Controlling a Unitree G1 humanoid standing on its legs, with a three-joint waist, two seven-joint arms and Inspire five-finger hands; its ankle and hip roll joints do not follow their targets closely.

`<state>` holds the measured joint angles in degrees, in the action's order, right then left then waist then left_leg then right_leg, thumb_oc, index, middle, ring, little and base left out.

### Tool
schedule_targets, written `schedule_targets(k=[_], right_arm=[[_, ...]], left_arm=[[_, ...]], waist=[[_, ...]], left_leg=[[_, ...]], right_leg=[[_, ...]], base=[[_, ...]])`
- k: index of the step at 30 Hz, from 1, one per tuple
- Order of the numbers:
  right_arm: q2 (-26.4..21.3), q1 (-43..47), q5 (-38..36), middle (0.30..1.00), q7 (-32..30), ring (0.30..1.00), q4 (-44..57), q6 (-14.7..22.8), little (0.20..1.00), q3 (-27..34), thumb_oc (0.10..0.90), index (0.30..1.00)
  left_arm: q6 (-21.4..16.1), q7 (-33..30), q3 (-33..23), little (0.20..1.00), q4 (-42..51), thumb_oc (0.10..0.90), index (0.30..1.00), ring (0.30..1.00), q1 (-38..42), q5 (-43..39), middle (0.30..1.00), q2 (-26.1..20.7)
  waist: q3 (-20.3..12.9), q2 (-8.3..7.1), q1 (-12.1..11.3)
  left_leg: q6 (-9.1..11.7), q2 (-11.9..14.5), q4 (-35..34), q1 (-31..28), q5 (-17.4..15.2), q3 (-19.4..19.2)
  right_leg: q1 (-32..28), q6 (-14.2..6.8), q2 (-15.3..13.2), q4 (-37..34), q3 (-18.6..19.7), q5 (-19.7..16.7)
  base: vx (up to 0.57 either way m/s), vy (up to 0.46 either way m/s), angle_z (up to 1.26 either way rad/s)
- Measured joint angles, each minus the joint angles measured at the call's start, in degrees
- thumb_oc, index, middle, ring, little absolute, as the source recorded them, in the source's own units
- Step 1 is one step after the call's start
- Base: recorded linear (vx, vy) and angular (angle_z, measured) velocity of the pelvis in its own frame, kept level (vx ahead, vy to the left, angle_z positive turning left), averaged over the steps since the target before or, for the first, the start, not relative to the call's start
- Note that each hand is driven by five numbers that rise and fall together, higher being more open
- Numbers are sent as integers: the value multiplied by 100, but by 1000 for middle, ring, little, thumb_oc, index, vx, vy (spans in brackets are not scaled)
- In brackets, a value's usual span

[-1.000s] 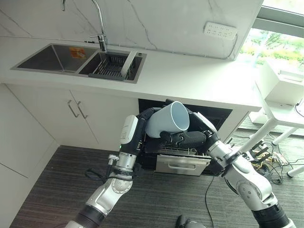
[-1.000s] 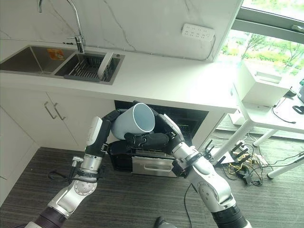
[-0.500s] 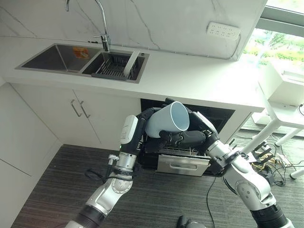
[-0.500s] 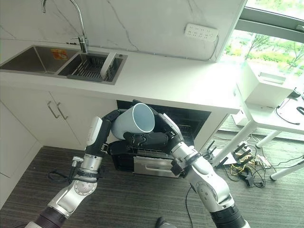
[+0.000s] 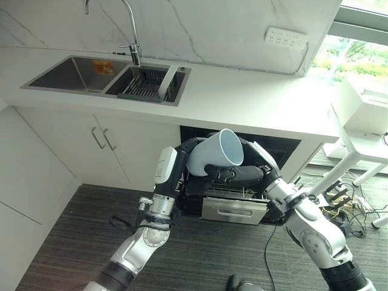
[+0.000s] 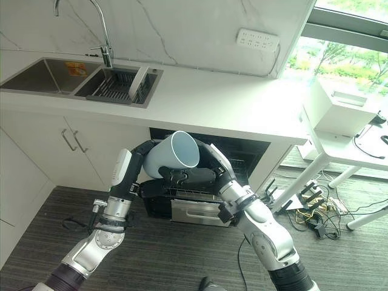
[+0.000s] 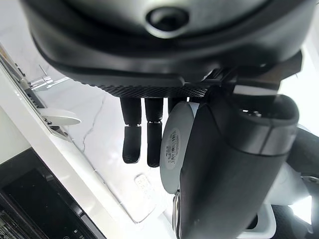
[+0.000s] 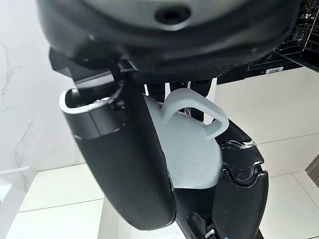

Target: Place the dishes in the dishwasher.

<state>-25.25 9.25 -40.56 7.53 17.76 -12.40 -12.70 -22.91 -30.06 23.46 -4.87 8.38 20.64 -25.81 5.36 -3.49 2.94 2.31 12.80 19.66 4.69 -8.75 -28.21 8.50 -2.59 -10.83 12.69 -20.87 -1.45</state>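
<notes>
A light blue mug (image 5: 209,154) lies tilted in the air in front of the open dishwasher (image 5: 276,147), its mouth facing right and upward. My left hand (image 5: 189,147) curls round its base end from the left; the mug's bottom with a sticker (image 7: 172,149) shows between that hand's fingers (image 7: 132,134) and thumb. My right hand (image 5: 242,174) grips it from below and the right, its fingers bent under the mug's body. The mug's handle (image 8: 199,112) shows beside the right thumb (image 8: 129,169). The dishwasher's wire rack (image 5: 233,194) is pulled out below the mug.
A double sink (image 5: 66,73) with a faucet sits at the counter's back left; its right basin holds a dark rack (image 5: 142,85) with a white plate (image 5: 171,77) on edge. White cabinet doors (image 5: 73,151) stand left of the dishwasher. A white table (image 5: 364,142) stands at right.
The whole view has shifted a little. The mug and both hands have stayed in place, still held together above the rack.
</notes>
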Motion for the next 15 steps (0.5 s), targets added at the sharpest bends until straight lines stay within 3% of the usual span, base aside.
schedule_targets(k=[8, 9, 10, 15], right_arm=[[2, -2, 2, 300, -22, 300, 0, 0, 300, -3, 400, 300], [5, -6, 2, 300, -37, 300, 0, 0, 300, -7, 400, 300], [6, -9, 2, 300, -44, 300, 0, 0, 300, -9, 400, 300], [3, -15, 195, 300, -85, 300, 0, 51, 300, -9, 400, 300]], left_arm=[[26, 54, -15, 300, 15, 400, 300, 300, 0, -16, 300, 8], [30, 73, -19, 568, 16, 579, 568, 568, 1, -21, 568, 9], [32, 81, -20, 900, 16, 800, 900, 900, 1, -27, 900, 10], [38, 334, -49, 900, 59, 800, 900, 900, -1, -251, 900, 4]], waist=[[1, 4, -1], [2, 5, 0], [2, 7, 1], [2, 48, 1]], left_leg=[[0, 0, -2, 0, 0, 0], [0, 0, -4, 1, 0, 0], [0, 0, -3, 0, 0, 0], [0, -1, -6, 0, 0, 0]], right_leg=[[1, 0, 0, -8, 0, 0], [0, 0, 0, -8, 0, 0], [1, 0, 1, -8, 0, 0], [2, 0, 1, -10, 0, 0]], base=[[0, 0, 0], [0, 0, 0], [0, 0, 0], [0, 0, 0]])
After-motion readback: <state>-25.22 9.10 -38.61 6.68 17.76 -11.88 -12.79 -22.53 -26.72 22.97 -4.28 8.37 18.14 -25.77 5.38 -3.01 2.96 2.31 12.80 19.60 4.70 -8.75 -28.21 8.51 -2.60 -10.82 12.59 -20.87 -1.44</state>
